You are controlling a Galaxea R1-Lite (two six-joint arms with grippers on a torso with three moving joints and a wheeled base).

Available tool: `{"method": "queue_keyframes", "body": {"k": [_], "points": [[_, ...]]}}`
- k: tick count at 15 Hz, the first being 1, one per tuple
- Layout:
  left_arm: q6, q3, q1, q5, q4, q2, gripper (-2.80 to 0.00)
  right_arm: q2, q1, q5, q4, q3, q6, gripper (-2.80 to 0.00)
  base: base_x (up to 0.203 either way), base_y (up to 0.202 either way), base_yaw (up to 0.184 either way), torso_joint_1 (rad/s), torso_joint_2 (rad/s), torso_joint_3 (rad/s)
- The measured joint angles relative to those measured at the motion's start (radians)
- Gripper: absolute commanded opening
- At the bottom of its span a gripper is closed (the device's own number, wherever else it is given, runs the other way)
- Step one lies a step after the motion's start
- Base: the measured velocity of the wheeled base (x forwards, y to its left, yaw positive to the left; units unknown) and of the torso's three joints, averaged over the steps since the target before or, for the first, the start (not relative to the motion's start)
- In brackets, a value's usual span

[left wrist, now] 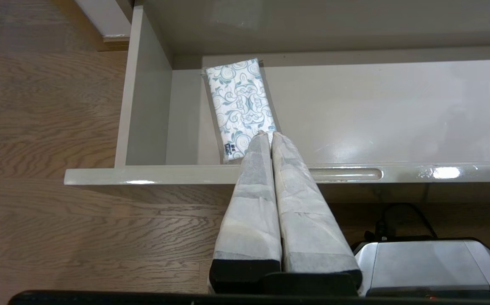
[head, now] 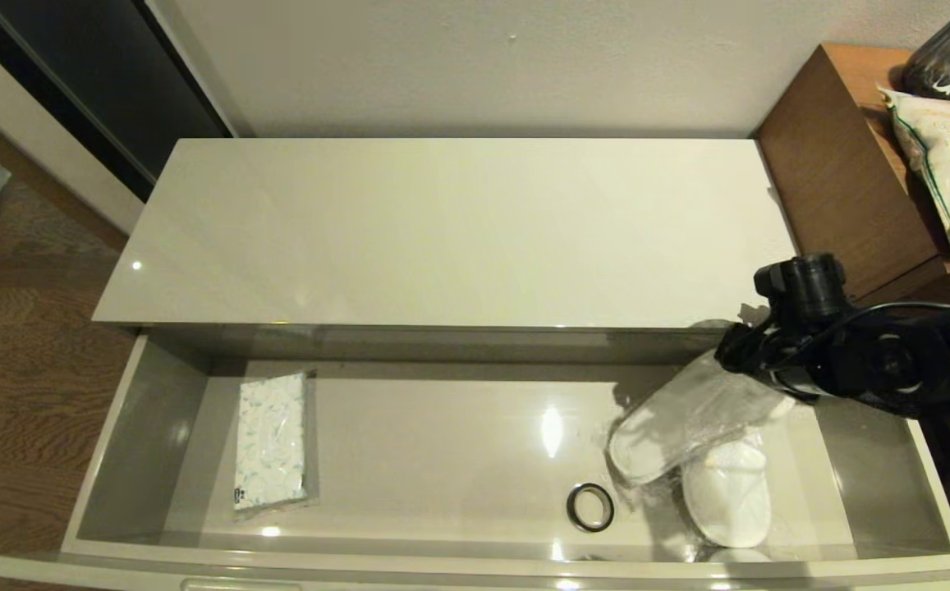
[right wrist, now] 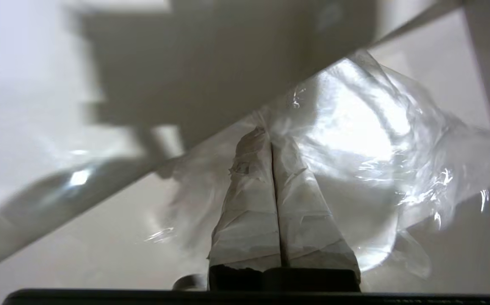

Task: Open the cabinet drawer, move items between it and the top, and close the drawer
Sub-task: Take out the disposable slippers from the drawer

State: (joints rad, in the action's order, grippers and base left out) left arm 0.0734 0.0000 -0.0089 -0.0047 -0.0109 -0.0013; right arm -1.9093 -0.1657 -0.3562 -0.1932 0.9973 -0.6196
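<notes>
A bagged slipper [head: 688,414] is pinched by the right pincer [right wrist: 271,144] over the open drawer [head: 146,427]; the left pincer [left wrist: 268,136] is pressed together.

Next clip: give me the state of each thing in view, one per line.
Glossy cream-beige cabinet drawer: pulled open.
Blue-green printed tissue pack: flat in drawer.
Small black tape roll: flat in drawer.
Bagged white slipper: gripped, tilted.
Second white slipper: flat in drawer.
Right gripper: shut on bag.
Left gripper: shut, empty.

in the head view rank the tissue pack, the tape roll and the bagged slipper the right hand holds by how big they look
1. Bagged slipper pinched in the right hand, though it is lifted nearer the camera.
2. Tissue pack, only slightly smaller, so this order is unsure.
3. Tape roll, clearly smallest.
</notes>
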Motion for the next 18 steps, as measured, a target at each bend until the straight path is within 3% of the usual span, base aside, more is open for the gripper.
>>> {"method": "queue_keyframes", "body": {"k": [8,11,12,14,18], "points": [[0.0,0.0,0.0,0.0,0.0,0.0,-2.8,0.249,-0.045,0.033,0.262,0.013,-0.003,-2.8,0.0,0.0,0.0,0.0,0.0,0.0],[0.0,0.0,0.0,0.0,0.0,0.0,-2.8,0.271,-0.05,0.039,0.289,-0.035,-0.007,-2.8,0.0,0.0,0.0,0.0,0.0,0.0],[0.0,0.0,0.0,0.0,0.0,0.0,-2.8,0.263,-0.05,0.034,0.289,-0.064,-0.009,0.0,0.0,0.0,0.0,0.0,0.0,0.0],[-0.001,0.0,0.0,0.0,0.0,0.0,-2.8,0.228,-0.049,0.013,0.257,-0.121,-0.021,0.0,0.0,0.0,0.0,0.0,0.0,0.0],[0.0,0.0,0.0,0.0,0.0,0.0,-2.8,0.172,-0.039,0.008,0.067,-0.244,-0.03,0.0,0.0,0.0,0.0,0.0,0.0,0.0]]}}
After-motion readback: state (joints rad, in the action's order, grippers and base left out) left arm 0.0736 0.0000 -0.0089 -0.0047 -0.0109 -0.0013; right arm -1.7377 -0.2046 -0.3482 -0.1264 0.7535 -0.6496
